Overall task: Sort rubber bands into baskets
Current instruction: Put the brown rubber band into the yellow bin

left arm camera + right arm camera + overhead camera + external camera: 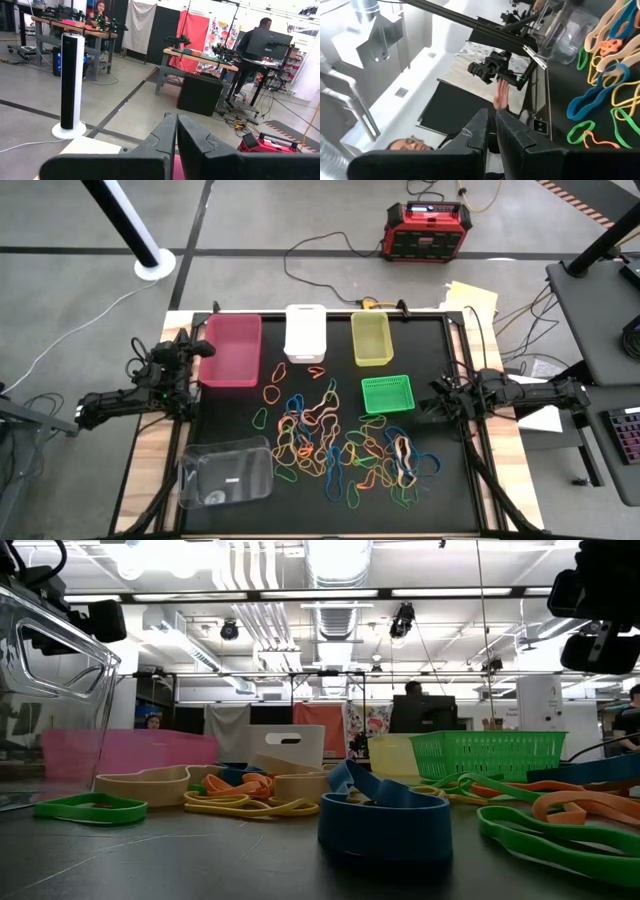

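Note:
Several rubber bands (340, 445) in orange, yellow, green, blue and beige lie loose in a heap on the black table top; in the low view a blue one (385, 815) lies nearest. Along the far side stand the pink basket (231, 350), the white basket (306, 332) and the yellow-green basket (371, 338). The green mesh basket (387, 393) sits behind the right part of the heap and the clear basket (226, 471) near left. My left gripper (207, 348) (176, 135) is shut and empty at the table's left edge, beside the pink basket. My right gripper (436, 402) (491, 131) is shut and empty at the right edge.
A red-black box (425, 230) with cables stands on the floor beyond the far edge, and a white post base (155, 265) at far left. A side table with a keyboard (625, 435) is on the right. People show in the room behind.

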`<state>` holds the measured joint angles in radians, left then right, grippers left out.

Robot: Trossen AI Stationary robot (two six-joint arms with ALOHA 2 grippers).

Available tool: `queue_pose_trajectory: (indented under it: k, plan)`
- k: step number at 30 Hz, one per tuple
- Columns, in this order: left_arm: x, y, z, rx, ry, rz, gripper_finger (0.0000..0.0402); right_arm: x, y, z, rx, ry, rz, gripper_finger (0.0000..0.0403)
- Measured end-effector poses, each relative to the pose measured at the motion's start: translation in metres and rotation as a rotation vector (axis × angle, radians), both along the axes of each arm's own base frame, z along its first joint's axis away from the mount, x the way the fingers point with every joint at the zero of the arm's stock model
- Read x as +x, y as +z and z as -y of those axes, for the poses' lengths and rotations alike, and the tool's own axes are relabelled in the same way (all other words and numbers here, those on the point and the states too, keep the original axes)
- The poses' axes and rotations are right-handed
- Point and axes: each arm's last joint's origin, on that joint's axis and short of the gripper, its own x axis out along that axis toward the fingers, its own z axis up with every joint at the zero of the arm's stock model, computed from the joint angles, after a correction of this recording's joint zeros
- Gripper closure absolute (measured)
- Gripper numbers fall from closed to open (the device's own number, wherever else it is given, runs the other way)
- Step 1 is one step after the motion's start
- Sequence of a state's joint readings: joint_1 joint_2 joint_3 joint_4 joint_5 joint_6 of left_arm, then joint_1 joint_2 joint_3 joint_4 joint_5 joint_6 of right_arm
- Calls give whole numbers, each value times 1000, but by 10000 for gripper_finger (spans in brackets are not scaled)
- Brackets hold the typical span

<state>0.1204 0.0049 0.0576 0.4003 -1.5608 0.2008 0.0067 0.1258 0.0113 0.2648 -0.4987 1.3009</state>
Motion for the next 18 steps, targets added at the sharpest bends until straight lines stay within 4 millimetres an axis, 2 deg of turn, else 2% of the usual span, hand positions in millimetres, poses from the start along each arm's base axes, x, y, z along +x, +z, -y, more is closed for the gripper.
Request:
queue_pose_trajectory:
  k: [4,6,8,10,15,18]
  plan:
    - [0,0,0,2,-1,17,402,0,0,0,-22,-4,14,374]
    - [1,2,1,40,-52,247,402,0,0,0,-23,-4,14,374]
    - [8,3,4,88,-310,592,402,0,0,0,-23,-4,15,374]
    - [18,5,8,91,-651,716,402,0,0,0,-24,-4,13,374]
    - [39,2,19,99,-1212,497,402,1,-1,0,-25,-4,-3,374]
    - [46,2,27,150,-1475,366,402,1,-2,0,-25,-5,-8,374]
